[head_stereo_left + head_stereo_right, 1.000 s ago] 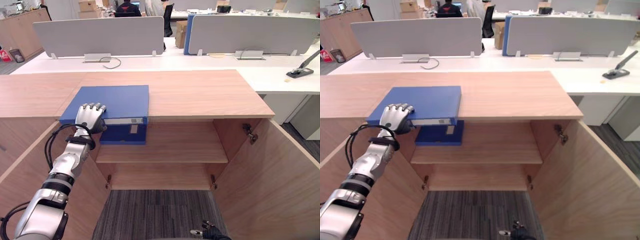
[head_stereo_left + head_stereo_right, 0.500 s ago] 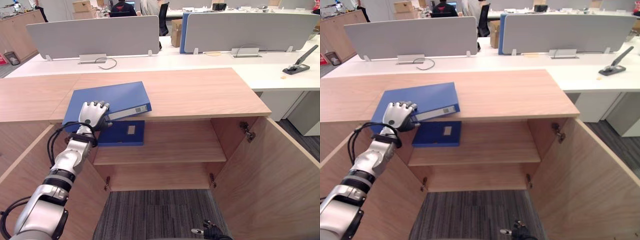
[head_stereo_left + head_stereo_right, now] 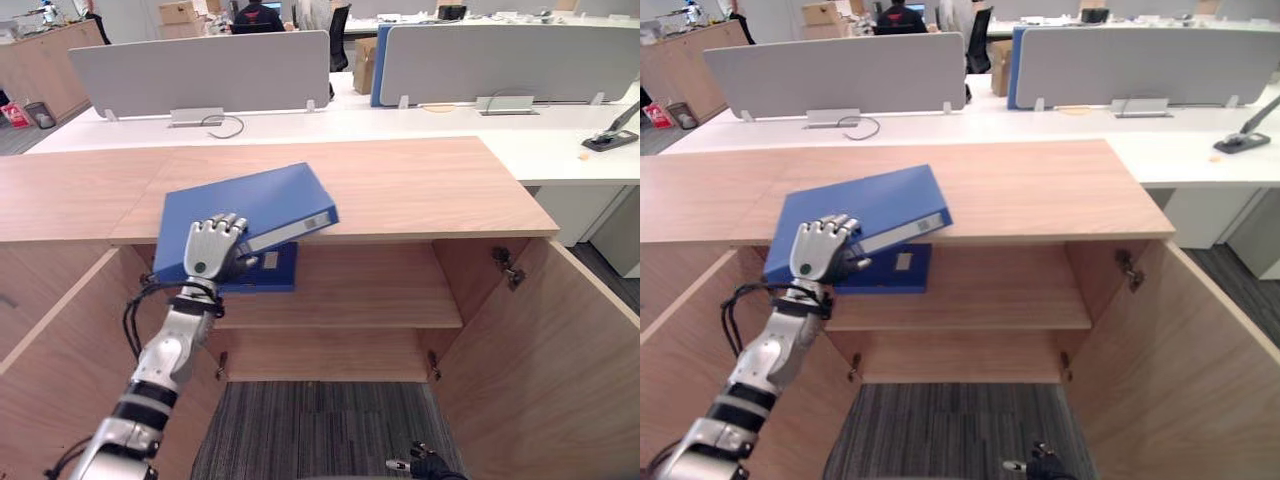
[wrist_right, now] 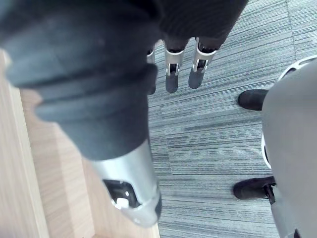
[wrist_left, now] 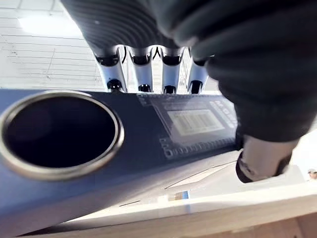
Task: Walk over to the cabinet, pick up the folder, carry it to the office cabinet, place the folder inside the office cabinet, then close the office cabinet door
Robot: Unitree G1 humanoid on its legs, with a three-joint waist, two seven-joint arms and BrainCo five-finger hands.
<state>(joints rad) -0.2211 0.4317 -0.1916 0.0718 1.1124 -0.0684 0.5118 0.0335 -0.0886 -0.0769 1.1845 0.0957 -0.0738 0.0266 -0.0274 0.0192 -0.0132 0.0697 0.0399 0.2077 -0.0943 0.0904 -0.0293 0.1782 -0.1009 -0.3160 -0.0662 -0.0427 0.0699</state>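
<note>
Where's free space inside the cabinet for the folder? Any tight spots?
The upper shelf is bare from the lying blue folder across to the right wall. The lower shelf looks bare too. Crowded at the left: that folder sits there, with the left hand holding the tilted folder just above it.

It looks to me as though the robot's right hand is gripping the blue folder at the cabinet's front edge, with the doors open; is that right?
Not quite: it is the left hand whose fingers and thumb grip the folder at the cabinet's front edge, as the left eye view shows. The right hand hangs over the carpet. The doors are open.
</note>
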